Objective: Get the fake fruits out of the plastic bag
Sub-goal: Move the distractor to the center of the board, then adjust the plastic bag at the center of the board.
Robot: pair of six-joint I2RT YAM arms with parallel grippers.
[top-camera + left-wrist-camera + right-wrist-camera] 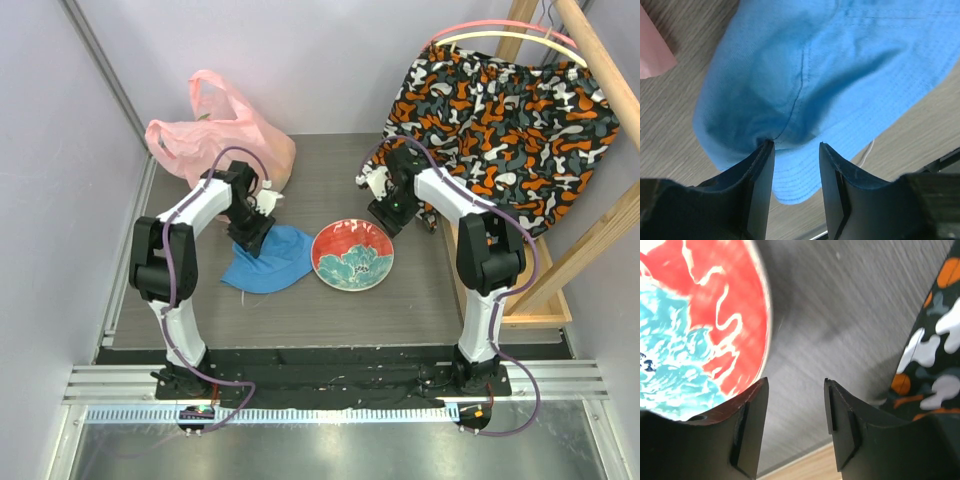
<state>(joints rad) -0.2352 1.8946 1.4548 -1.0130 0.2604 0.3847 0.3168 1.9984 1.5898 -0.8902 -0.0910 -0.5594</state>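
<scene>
The pink plastic bag (pixel 215 140) lies crumpled at the back left of the table; a corner of it shows in the left wrist view (pixel 652 52). No fake fruits are in view; the bag's contents are hidden. My left gripper (pixel 250 240) is open and empty, hovering over the blue fabric hat (pixel 270 260), which fills the left wrist view (pixel 815 75). My right gripper (pixel 383 218) is open and empty, above bare table beside the red floral plate (pixel 352 256), whose rim shows in the right wrist view (pixel 715 320).
A patterned orange, black and white cloth (pixel 510 110) hangs from a wooden rack (pixel 590 240) at the right, close to the right arm; it also shows in the right wrist view (pixel 935 355). Walls close in on the left and back.
</scene>
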